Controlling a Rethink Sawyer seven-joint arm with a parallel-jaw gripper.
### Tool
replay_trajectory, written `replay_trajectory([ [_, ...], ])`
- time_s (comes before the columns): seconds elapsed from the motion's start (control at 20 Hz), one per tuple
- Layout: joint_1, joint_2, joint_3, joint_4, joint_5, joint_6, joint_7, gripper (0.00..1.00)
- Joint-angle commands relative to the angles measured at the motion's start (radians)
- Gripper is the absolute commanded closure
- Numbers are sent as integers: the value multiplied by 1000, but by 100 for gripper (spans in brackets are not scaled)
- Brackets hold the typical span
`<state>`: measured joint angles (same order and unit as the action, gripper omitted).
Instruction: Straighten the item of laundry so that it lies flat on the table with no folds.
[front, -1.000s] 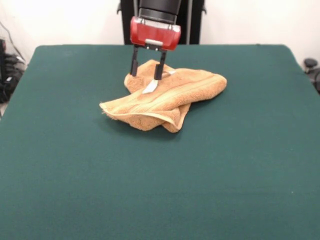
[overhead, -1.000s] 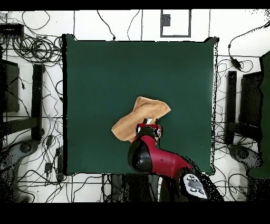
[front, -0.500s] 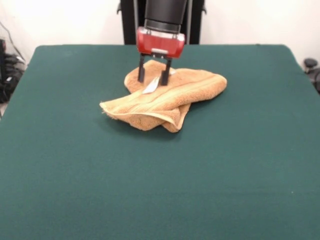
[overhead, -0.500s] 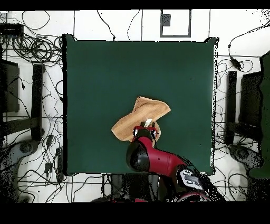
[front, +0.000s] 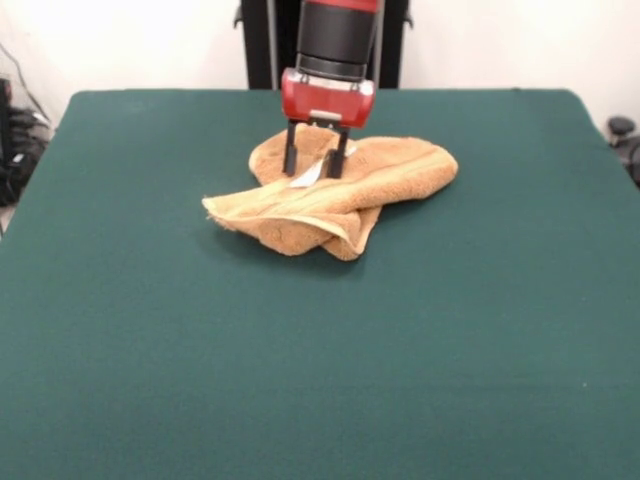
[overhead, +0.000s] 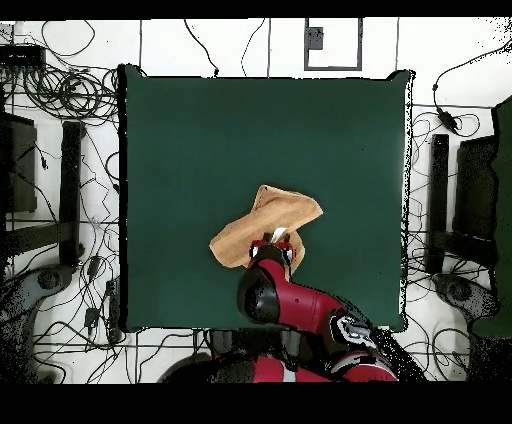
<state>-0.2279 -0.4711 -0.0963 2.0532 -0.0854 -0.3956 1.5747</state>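
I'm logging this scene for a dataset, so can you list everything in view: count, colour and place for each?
towel: one, orange-tan, crumpled and folded over itself, on the table's far half in the front view, near the middle across.
tag: one, white, on the towel's top, between the fingers.
table: one, dark green top, fills most of both views.
cables: many, black, on the white floor around the table in the overhead view.
arm: one, red and black, reaches over the towel.
gripper: one, red body with black fingers, jaws open, tips down on the towel around the tag.
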Motion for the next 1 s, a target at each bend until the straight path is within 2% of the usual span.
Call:
replay_trajectory([
  [0.05, 51, 55, 115, -23, 64, -10, 264, 0],
  [0.1, 58, 55, 107, -27, 61, -14, 255, 100],
  [0.3, 59, 53, 104, -37, 41, -8, 233, 100],
  [0.55, 68, 29, 90, -30, 66, 44, 230, 100],
  [0.7, 72, -32, 94, 5, 108, 116, 251, 100],
  [0.85, 65, -144, 109, 62, 143, 201, 274, 100],
  [1.0, 99, -256, 77, 85, 174, 325, 246, 100],
])
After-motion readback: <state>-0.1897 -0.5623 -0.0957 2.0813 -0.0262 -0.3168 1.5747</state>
